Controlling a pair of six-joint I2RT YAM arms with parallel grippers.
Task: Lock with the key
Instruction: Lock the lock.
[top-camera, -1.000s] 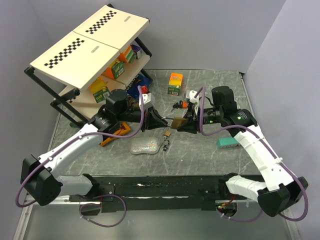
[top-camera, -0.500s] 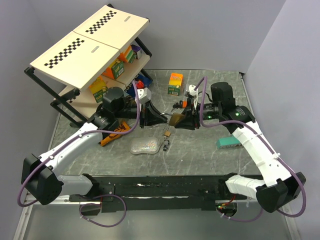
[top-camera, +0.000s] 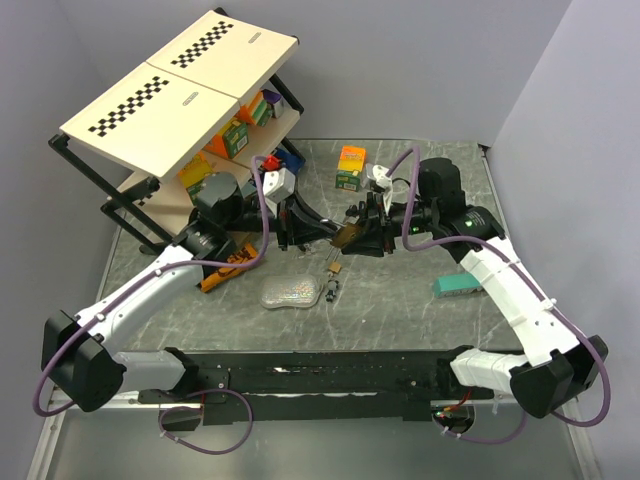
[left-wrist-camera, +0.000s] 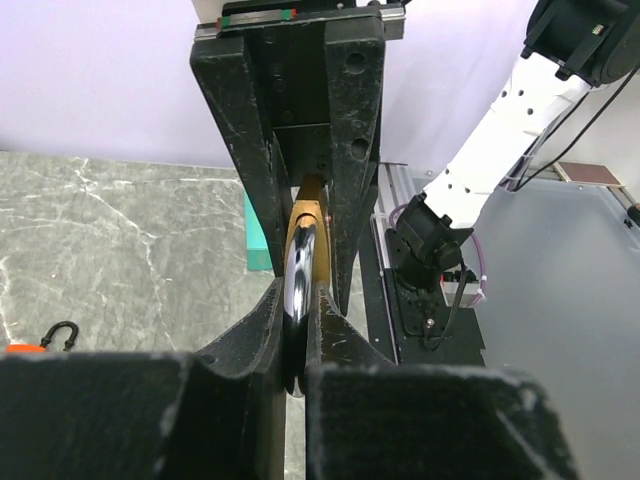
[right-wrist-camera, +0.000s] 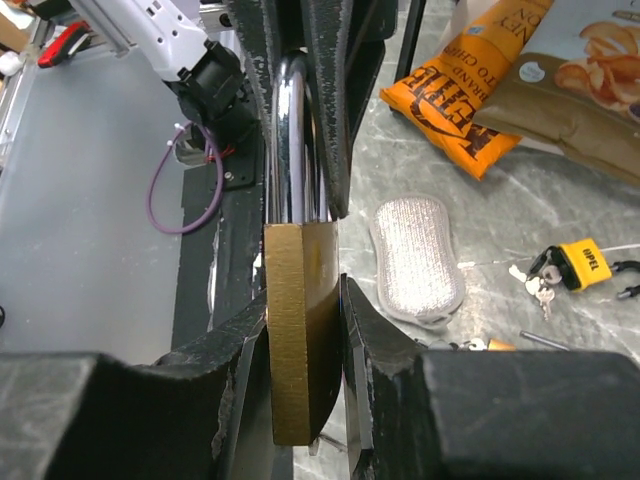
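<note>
Up and to the right of the right gripper (right-wrist-camera: 305, 330), an orange snack bag (right-wrist-camera: 470, 95) shows the cut-off words "ETTLE" and "TO CHIP". Low to the right of that gripper and the brass padlock (right-wrist-camera: 300, 370) it clamps, a small yellow padlock (right-wrist-camera: 583, 262) seems to read "OPEL". The labels on the checkered boards (top-camera: 130, 110) are too small to read.

This is presenting as a robotics lab cell: a left arm (top-camera: 140, 290) and a right arm (top-camera: 510, 290) are sitting bolted to a black rail (top-camera: 320, 375) at the desk (top-camera: 400, 310) edge, plain walls (top-camera: 420, 60) are enclosing it, and checkerboard calibration boards (top-camera: 180, 85) are lying atop a shelf rack (top-camera: 160, 200)
</note>
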